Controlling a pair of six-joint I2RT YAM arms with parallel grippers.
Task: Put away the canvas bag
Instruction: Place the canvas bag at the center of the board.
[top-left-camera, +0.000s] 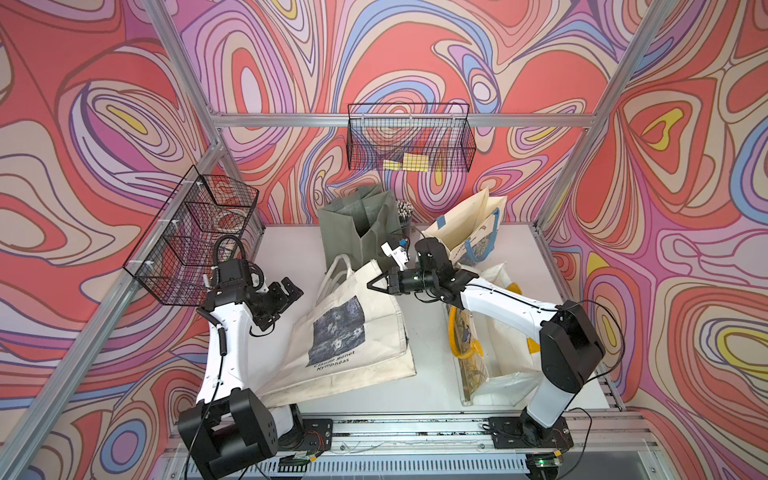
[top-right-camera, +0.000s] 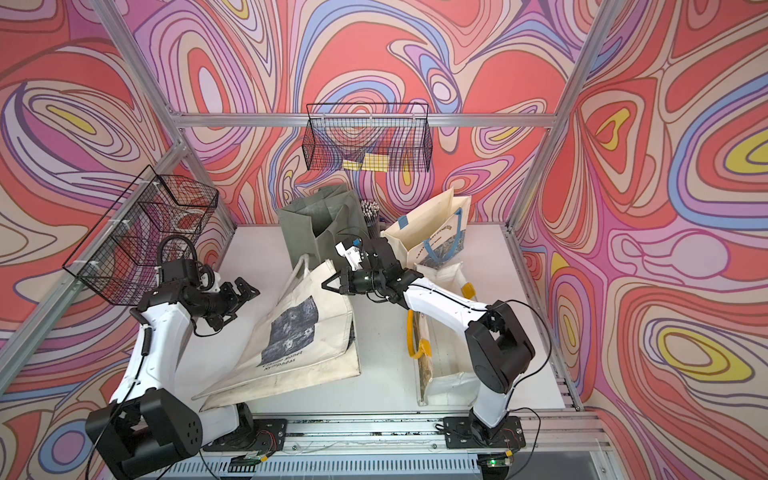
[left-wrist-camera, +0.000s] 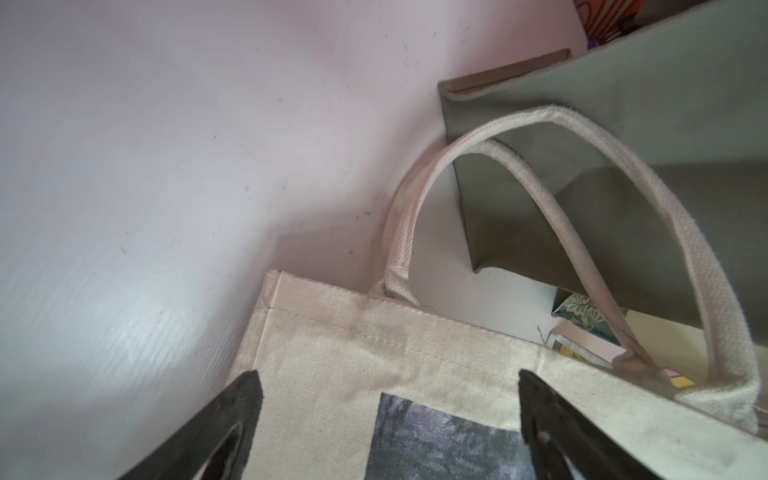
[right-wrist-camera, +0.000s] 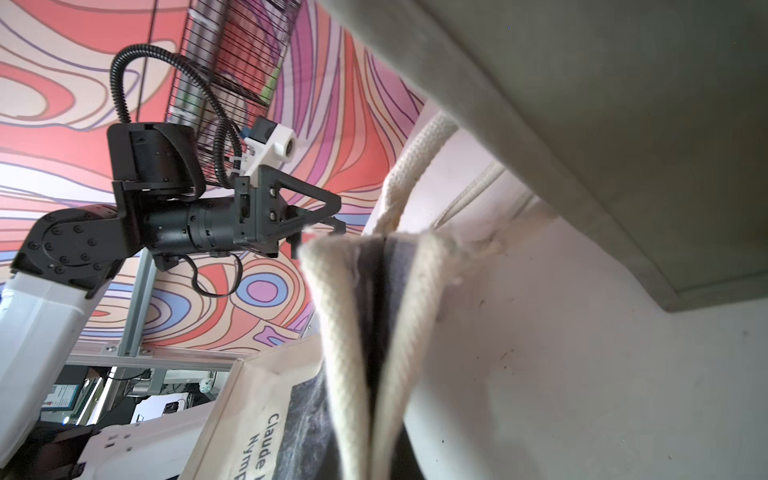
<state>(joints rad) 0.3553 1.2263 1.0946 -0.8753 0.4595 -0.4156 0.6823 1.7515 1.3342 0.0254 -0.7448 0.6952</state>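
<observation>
The canvas bag (top-left-camera: 345, 332), cream with a dark printed picture and the words "Claude Monet", lies in the middle of the white table (top-left-camera: 286, 249) in both top views, its mouth end raised. My right gripper (top-left-camera: 370, 286) is shut on the bag's top rim (right-wrist-camera: 332, 316), with the fabric bunched into a fold; its jaws are hidden in the right wrist view. My left gripper (top-left-camera: 293, 291) stands open just left of the bag. In the left wrist view its black fingers (left-wrist-camera: 245, 399) straddle the bag's top corner (left-wrist-camera: 332, 340) without touching. The handles (left-wrist-camera: 415, 187) arch toward the green bag.
A grey-green bag (top-left-camera: 357, 224) stands upright behind the canvas bag, next to a bundle of sticks (top-left-camera: 404, 212). A cream bag with blue handles (top-left-camera: 469, 232) stands at the back right. A yellow-handled bag (top-left-camera: 478, 353) lies under my right arm. Wire baskets hang on the back rail (top-left-camera: 409, 141) and left rail (top-left-camera: 195, 237).
</observation>
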